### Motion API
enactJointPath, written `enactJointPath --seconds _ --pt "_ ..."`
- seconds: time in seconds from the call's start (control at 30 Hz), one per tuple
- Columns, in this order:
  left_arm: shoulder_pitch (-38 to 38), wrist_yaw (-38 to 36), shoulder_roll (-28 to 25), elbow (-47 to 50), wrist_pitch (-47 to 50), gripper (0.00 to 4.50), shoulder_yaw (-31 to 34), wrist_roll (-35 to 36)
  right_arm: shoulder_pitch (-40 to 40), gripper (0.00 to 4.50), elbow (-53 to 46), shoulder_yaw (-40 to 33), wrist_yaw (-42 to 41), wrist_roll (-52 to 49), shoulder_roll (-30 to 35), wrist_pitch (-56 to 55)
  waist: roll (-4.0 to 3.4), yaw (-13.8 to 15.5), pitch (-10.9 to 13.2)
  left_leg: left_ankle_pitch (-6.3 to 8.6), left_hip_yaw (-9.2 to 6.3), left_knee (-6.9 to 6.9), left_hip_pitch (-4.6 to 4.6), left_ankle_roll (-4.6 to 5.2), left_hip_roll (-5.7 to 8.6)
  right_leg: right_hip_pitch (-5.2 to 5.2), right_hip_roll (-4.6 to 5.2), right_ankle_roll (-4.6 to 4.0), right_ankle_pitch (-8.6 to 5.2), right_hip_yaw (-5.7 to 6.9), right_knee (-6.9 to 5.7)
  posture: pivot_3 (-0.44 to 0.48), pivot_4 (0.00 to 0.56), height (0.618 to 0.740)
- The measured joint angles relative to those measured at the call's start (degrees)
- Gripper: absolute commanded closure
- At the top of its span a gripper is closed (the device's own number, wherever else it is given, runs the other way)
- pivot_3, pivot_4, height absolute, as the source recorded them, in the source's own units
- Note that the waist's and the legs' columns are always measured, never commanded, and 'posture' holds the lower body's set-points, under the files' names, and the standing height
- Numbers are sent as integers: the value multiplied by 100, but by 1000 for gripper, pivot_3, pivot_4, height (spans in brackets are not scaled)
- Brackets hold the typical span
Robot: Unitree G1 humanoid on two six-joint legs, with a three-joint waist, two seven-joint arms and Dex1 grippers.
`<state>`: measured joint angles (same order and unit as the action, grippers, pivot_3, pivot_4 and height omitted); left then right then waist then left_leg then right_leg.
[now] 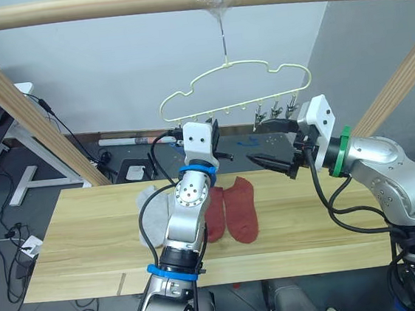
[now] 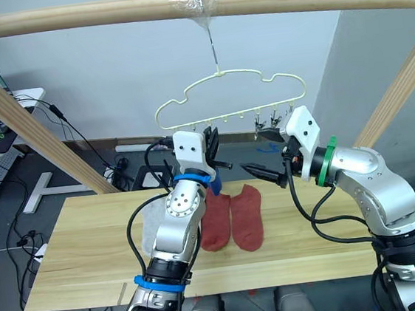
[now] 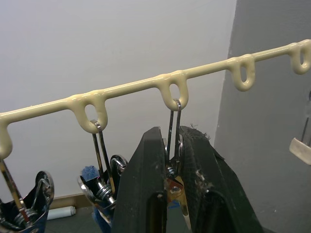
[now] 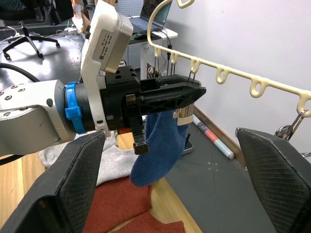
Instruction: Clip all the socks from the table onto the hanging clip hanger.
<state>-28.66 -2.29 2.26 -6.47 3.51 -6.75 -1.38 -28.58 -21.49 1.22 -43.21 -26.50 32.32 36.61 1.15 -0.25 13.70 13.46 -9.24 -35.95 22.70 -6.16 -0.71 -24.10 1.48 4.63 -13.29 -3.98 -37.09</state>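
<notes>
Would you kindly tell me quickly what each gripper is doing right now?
Left gripper: jaws shut on a small grey metal clip of the pale yellow-green wire clip hanger.
Right gripper: jaws open, holding nothing.

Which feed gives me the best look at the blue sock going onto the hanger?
The right wrist view: the blue sock hangs in full below the left end effector, which is shut on a metal clip. The left wrist view shows a blue scrap at the clips; the eye views hide most of it behind the left arm.
</notes>
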Motion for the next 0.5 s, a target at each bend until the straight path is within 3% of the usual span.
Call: enactJointPath --seconds 0.17,0.4,0.5 --pt "-36 -483 -241 182 374 4340 38 223 252 0 470 511 285 637 -108 -228 -3 -2 -5 0 0 0 -3 0 0 2 0 0 0 0 -2 30 184 740" --pt "-84 -1099 -481 788 1694 4340 683 1391 512 0 2239 1516 885 1848 -916 -954 -5 -81 -6 -2 0 -2 -9 -1 -1 3 -1 -2 2 -1 -10 37 185 740" --pt "-70 -1066 -471 1031 2283 4340 1165 1962 248 0 3334 1828 1300 2335 -1630 -1392 2 -173 -10 -3 2 -1 -19 -4 -5 5 -2 -7 5 -1 -13 68 186 740"
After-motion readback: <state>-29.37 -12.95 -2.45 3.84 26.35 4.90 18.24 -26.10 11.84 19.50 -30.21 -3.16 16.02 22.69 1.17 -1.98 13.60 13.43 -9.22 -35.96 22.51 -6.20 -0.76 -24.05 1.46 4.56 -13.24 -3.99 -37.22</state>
